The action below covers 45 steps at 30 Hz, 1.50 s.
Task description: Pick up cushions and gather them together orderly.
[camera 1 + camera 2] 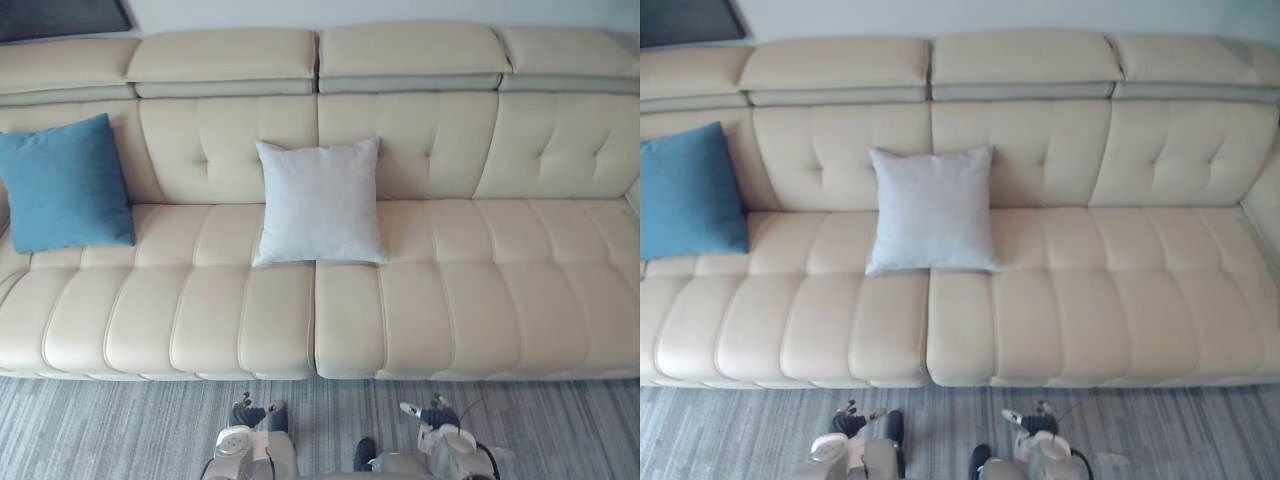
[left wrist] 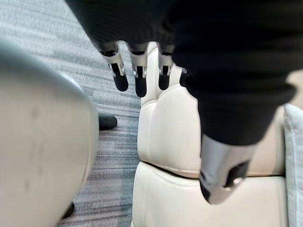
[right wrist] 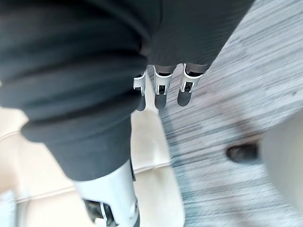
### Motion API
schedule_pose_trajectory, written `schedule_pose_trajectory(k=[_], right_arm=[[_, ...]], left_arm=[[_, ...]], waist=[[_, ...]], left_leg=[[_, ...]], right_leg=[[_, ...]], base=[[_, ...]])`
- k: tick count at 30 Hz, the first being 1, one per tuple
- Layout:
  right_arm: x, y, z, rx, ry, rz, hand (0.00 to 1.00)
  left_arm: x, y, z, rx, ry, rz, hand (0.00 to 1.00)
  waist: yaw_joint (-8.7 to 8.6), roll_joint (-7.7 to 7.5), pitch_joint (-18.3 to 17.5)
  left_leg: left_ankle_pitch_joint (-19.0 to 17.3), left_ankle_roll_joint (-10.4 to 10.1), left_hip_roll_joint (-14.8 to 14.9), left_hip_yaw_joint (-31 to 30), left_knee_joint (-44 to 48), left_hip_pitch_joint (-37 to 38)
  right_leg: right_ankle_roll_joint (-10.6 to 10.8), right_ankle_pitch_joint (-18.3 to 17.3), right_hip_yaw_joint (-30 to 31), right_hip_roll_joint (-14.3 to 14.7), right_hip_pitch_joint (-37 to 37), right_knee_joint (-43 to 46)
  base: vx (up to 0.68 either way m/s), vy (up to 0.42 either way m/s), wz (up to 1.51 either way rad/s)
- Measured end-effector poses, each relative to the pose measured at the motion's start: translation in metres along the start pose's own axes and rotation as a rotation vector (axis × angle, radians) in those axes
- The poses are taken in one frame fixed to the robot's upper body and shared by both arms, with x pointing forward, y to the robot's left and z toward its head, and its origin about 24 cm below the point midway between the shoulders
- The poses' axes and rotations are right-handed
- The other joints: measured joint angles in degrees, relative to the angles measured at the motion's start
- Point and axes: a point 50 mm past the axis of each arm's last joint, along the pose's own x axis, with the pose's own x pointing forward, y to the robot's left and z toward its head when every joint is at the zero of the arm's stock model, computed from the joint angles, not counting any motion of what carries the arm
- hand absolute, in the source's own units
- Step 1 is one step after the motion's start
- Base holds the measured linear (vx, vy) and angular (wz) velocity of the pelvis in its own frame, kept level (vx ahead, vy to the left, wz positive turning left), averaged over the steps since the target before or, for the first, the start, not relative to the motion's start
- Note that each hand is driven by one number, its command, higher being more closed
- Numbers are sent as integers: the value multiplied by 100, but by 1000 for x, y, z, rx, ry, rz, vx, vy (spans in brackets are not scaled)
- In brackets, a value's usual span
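We count two cushions on one sofa [image 1: 480, 300]: one blue cushion [image 1: 65, 183] and one white cushion [image 1: 318, 202]. Each stands propped on the seat with its back against the backrest, which keeps it upright. The blue one is at the sofa's left end and the white one near the middle seam. They are well apart with bare seat between them, so we judge the gathering not yet begun.

We count two robot hands, both low over the floor [image 1: 120, 430] in front of the sofa. The left robot hand [image 2: 140, 80] has its fingers straight and loosely spread, thumb apart, holding nothing. The right robot hand [image 3: 161, 92] is the same, slack and empty. Both hands are moving, and neither cushion is within reach of either one.
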Motion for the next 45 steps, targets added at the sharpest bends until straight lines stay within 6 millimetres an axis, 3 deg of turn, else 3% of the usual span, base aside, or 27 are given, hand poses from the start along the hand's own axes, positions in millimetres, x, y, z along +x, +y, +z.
schedule_pose_trajectory(k=[3, 4, 6, 7, 10, 12, 18, 19, 30, 35, 39, 41, 42, 43, 45], right_arm=[[-1, -10, -6, 31, 20, -35, 0], [-1, -12, -8, 36, 25, -40, 0], [-2, -22, -15, 55, 52, -71, 0], [-3, -21, -20, 71, 79, -69, 0], [-7, -18, -38, 117, 158, -71, 0], [-10, -23, -49, 120, 191, -84, 0], [-11, -31, -52, 124, 202, -101, 0], [-9, -41, -51, 129, 214, -122, 0], [-9, -39, -52, 125, 222, -108, 0], [-7, -31, -46, 95, 212, -63, 0], [-6, -25, -42, 97, 200, -38, 0], [-5, -21, -39, 93, 197, -24, 0], [-3, -19, -34, 94, 186, -19, 0], [-3, -21, -36, 91, 190, -23, 0], [-3, -23, -34, 89, 181, -29, 0]], left_arm=[[1, 1, 2, -17, -4, 6, 0], [1, 0, 1, -18, -2, 5, 0], [-1, -1, -6, -17, 27, 3, 0], [-2, 0, -11, -17, 44, 3, 0], [-1, 14, -18, 13, 75, 32, 0], [-3, 19, -28, 24, 106, 44, 0], [-6, 24, -41, 45, 156, 51, 0], [-6, 34, -47, 71, 189, 53, 0], [-6, 34, -48, 52, 196, 54, 0], [-6, 35, -48, 45, 203, 57, 0], [-5, 38, -46, 30, 206, 51, 0], [-5, 39, -46, -1, 204, 61, 0], [-5, 38, -45, -4, 196, 61, 0], [-5, 41, -43, 1, 189, 66, 0], [-4, 41, -41, 1, 185, 66, 0]], waist=[[-18, -96, 27], [-17, -97, 18], [-22, 57, -100], [-47, 45, -225], [-75, -173, -334], [-118, -93, -380], [-147, -60, -574], [-341, -164, -670], [-354, -142, -653], [-379, -109, -628], [-441, -98, -433], [-414, -34, -391], [-417, 36, -340], [-418, 6, -322], [-465, 34, -280]], left_leg=[[-870, 34, -96, -62, 1291, 80], [-949, 14, -106, -60, 1379, 132], [-1216, -35, -212, -89, 899, 559], [-1259, 70, -359, -40, 165, 779], [-958, 276, -738, -29, -365, 1005], [-927, 331, -855, -36, -541, 1190], [-850, 325, -949, -71, -834, 1321], [-777, 364, -977, -393, -968, 1601], [-778, 363, -973, -357, -1000, 1590], [-862, 302, -872, 286, -1065, 1607], [-1149, 177, -678, 1310, -898, 1828], [-1257, 130, -507, 1943, -739, 1792], [-1253, 120, -371, 2330, -660, 1837], [-1250, 108, -321, 2596, -528, 1872], [-1246, 104, -258, 2740, -312, 1892]], right_leg=[[144, 221, 10, -278, -85, -88], [174, 260, 20, -303, -74, -136], [387, 487, 131, -332, -53, -462], [536, 747, 155, -350, -15, -789], [693, 1202, 169, -589, 266, -1375], [736, 1229, 190, -678, 452, -1431], [780, 1212, 241, -708, 462, -1517], [766, 1210, 248, -625, 646, -1591], [767, 1210, 247, -628, 613, -1604], [751, 1323, 686, -531, 293, -1606], [677, 1559, 1565, -188, 41, -1680], [310, 1492, 767, -99, -195, -1647], [116, 1279, -442, -249, -319, -1332], [78, 1454, -1290, -429, -397, -1075], [59, 1441, -1397, -358, -384, -1049]], base=[[-178, 133, 10], [-152, 215, 7], [-98, 221, -9], [-33, 187, -6], [-40, 196, 11], [-68, 134, 1], [-11, 30, -3], [0, 0, 0], [0, 0, -1], [-4, -5, -58], [7, -27, -125], [-33, -74, -156], [76, -86, -161], [120, -86, -152], [130, -104, -96]])
